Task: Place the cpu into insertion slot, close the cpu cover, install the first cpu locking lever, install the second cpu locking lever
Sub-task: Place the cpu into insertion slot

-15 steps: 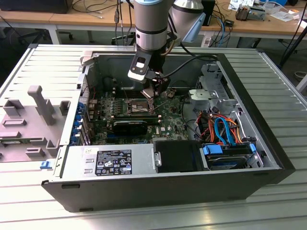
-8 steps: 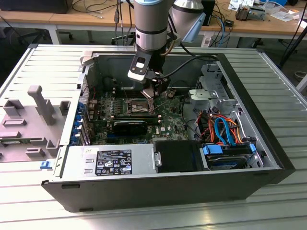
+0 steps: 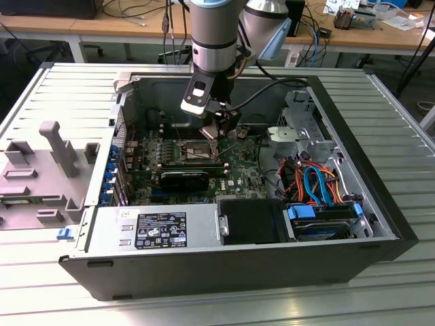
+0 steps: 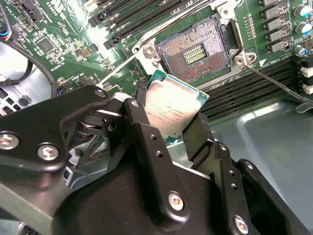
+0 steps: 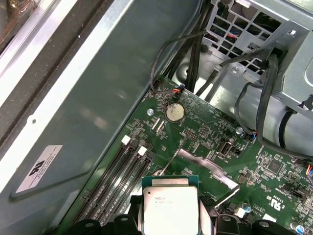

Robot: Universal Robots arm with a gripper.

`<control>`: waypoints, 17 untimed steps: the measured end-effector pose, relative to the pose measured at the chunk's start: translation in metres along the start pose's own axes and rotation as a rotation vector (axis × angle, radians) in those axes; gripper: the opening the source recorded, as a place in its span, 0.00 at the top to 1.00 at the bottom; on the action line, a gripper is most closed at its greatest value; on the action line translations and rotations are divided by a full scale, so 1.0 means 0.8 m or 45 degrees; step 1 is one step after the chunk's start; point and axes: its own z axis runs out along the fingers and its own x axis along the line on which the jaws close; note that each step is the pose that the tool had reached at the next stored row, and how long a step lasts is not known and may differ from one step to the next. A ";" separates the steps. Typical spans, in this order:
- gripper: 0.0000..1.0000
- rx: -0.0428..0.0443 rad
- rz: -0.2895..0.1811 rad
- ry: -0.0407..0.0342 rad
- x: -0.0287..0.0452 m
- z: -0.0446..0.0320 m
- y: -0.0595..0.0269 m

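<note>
We have the gripper clamped on the cpu, which is tilted, near the bare insertion slot and not touching it. There's open board around the socket rim. The cpu's lower edge is hidden behind the fingers.

In the second wrist view the tool's black fingers hide one edge of the cpu; the first wrist view's border cuts the cpu off.

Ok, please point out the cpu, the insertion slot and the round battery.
the cpu (image 4: pixel 171 108): second wrist view, middle of its metal top.
the insertion slot (image 4: pixel 194 54): second wrist view, centre of its pin field.
the round battery (image 5: pixel 174 112): first wrist view, its flat face.
</note>
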 end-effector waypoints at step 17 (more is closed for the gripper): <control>0.46 0.000 0.011 -0.0010 0.0000 0.0008 0.000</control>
